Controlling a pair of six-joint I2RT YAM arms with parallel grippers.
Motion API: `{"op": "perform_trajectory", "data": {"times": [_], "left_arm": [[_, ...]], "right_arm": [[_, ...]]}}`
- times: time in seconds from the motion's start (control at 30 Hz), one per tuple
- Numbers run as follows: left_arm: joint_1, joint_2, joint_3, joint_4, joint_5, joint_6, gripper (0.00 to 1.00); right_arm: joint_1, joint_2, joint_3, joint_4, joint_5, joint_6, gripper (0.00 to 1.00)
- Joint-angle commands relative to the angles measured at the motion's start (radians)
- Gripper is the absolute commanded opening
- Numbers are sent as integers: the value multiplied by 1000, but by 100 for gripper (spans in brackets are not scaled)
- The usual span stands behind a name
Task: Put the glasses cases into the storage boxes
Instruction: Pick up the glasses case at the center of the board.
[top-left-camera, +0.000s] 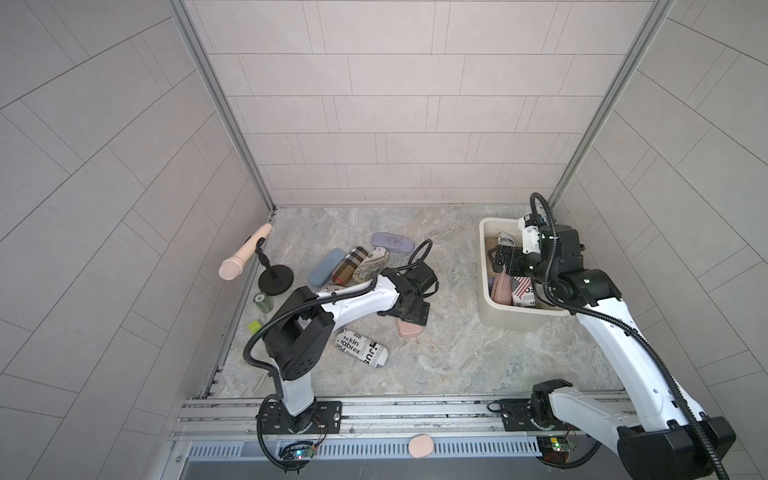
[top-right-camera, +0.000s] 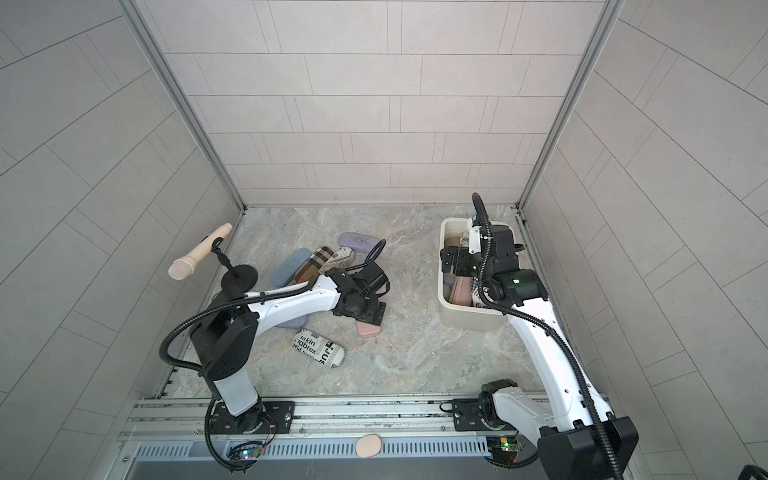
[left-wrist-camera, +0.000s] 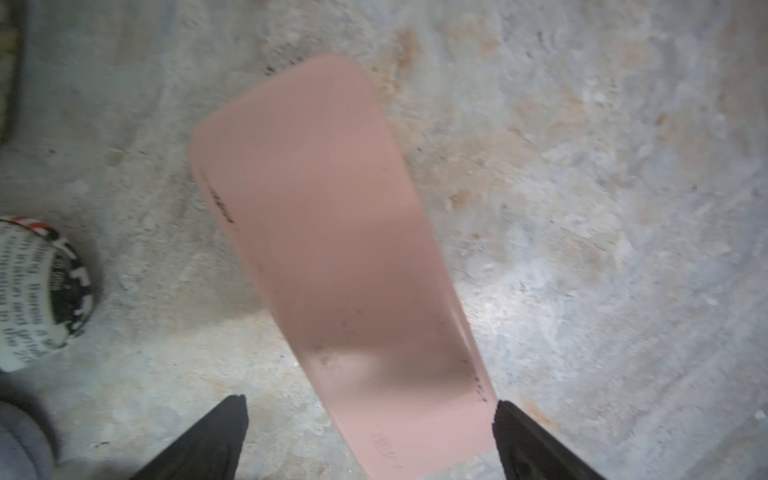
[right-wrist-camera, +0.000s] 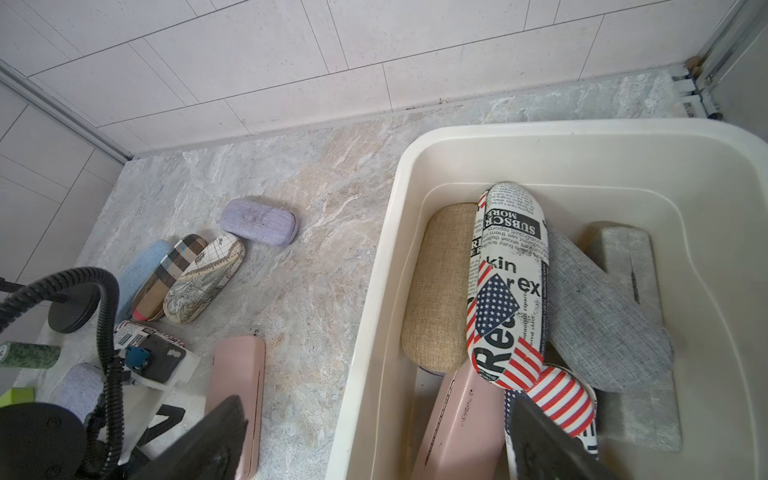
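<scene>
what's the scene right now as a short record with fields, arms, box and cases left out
left gripper: open, straddling one end of the pink case on the table
right gripper: open, empty, over the storage box
in box: flag newsprint case, tan case, grey case, more beneath
still out: lilac case, blue case, plaid case, map-print case, newsprint case
</scene>
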Motion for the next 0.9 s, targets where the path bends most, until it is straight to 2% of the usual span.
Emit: {"op": "perform_trajectory", "data": {"times": [0.0, 0.17, 0.3, 0.47, 0.63, 0.87], "left_arm": [[-15, 0, 0, 0, 17, -82, 100], [-18, 27, -30, 8, -35, -164, 100], [-18, 35, -56, 19, -48, -174, 100], [-18, 37, -83, 56, -12, -142, 94], [-15, 16, -97, 19, -46, -93, 90], [-11, 38, -63, 17, -33, -20, 91]], "right_arm": [[6, 2, -5, -1, 2, -10, 99], [5, -1, -9, 1, -1, -7, 100], [5, -1, -12, 2, -9, -9, 99], [5, -1, -9, 4, -15, -3, 100], [5, -6, -11, 4, -19, -2, 100], [6, 9, -20, 9, -13, 13, 99]]}}
